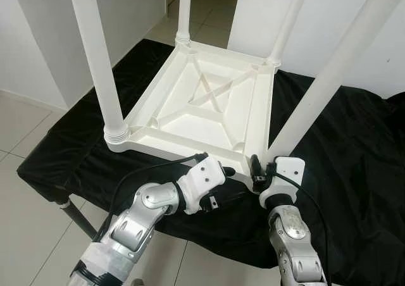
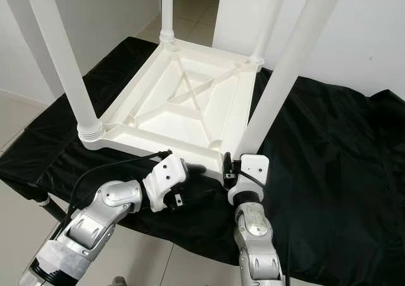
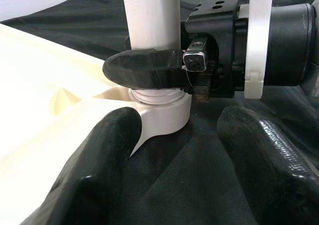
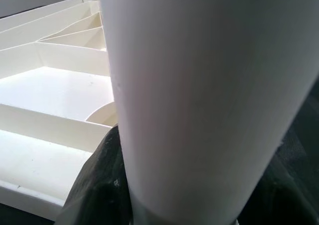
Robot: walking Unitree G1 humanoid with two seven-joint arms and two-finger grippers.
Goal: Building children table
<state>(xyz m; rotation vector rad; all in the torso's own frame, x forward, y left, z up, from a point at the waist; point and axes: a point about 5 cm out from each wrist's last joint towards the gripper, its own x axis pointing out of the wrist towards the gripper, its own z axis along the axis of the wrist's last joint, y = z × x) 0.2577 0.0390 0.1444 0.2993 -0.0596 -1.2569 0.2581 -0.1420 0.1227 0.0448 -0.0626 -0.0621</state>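
Left eye view, upturned white table (image 1: 209, 102), black cloth (image 1: 342, 153), tiled floor (image 1: 25, 128)

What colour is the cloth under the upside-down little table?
Black. The cloth shows best in the left eye view, spread under the white table.

The right gripper (image 1: 258, 172) was closed around the base of the nearest leg (image 1: 329, 77), which filled the space directly ahead of it. The upturned white tabletop (image 1: 202, 102) blocked passage beyond and to its left, its ribs walling shallow open pockets. The left gripper (image 1: 229, 172), fingers parted, hovered just beside it, crowding that side. Bare black cloth (image 1: 354, 159) lay open to its right.
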